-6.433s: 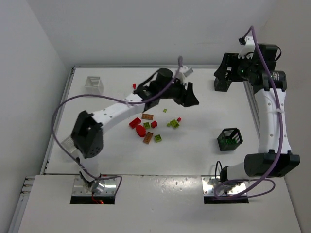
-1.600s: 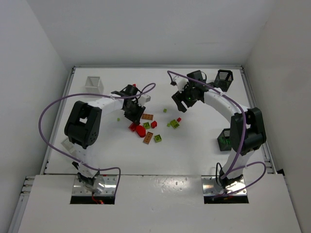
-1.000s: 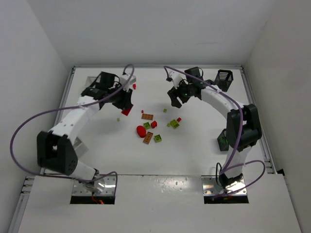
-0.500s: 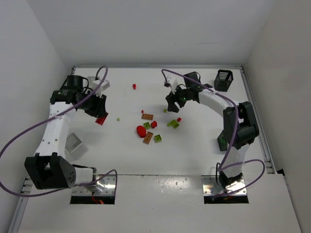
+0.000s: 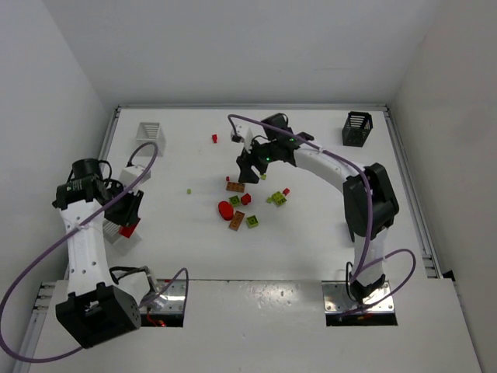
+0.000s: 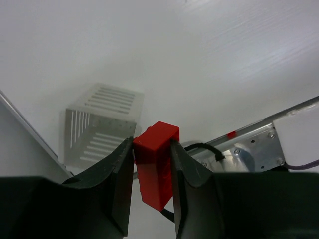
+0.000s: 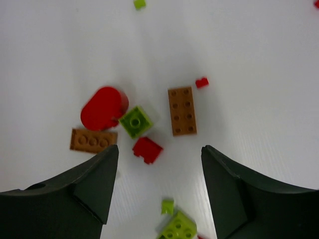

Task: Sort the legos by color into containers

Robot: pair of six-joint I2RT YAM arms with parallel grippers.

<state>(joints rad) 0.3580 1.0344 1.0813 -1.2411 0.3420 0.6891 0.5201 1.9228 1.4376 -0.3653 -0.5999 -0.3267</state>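
My left gripper is shut on a red lego brick and holds it off the table at the left edge. A white slatted container lies just beyond the brick, partly under the gripper. My right gripper hangs open above the loose legos. Below it lie a red round piece, a green brick, a small red brick, a brown brick and a brown plate. In the top view the right gripper is at the pile's back edge.
A second white container stands at the back left and a black container at the back right. A stray red piece and a tiny yellow-green piece lie apart from the pile. The table's raised rim runs close to the left arm.
The left arm has swung from the pile toward the near left, carrying the red brick to the white container there. The right arm has moved leftward over the pile.
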